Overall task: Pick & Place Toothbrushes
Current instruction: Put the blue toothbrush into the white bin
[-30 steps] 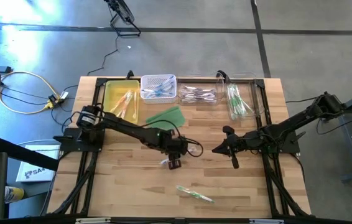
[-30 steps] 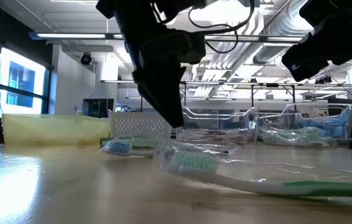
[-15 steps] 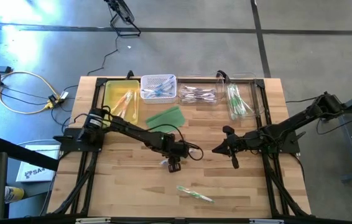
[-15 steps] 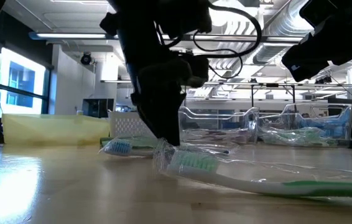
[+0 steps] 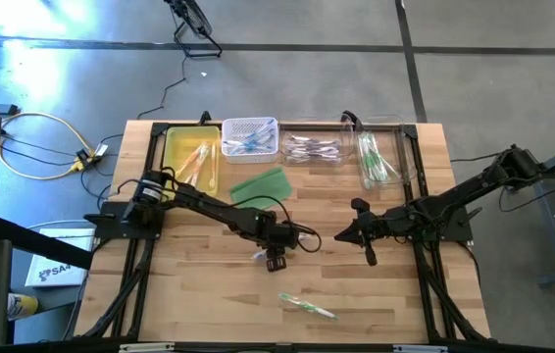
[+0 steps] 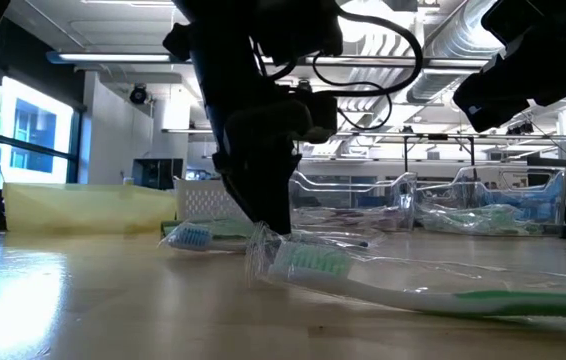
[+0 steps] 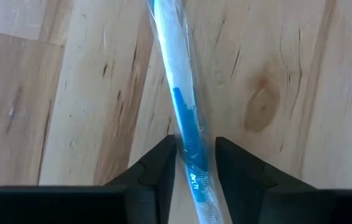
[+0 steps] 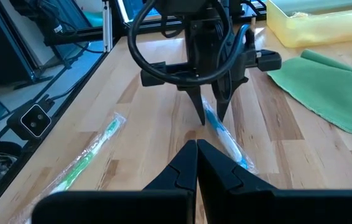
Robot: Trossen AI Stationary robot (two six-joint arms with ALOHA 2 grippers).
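Straddling wrapped blue toothbrush (image 7: 185, 127): left hand (image 7: 194, 163), grip unclear | right hand (image 8: 196, 148) pressed together

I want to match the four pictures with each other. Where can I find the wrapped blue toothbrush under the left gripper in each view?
High view: the blue toothbrush lies mid-table, at the left gripper.
Low view: its blue bristle head lies on the table left of the dark gripper.
Left wrist view: it runs between the two fingers.
Right wrist view: it lies slanted below the left gripper.
Shared landmark: the left gripper straddling it.
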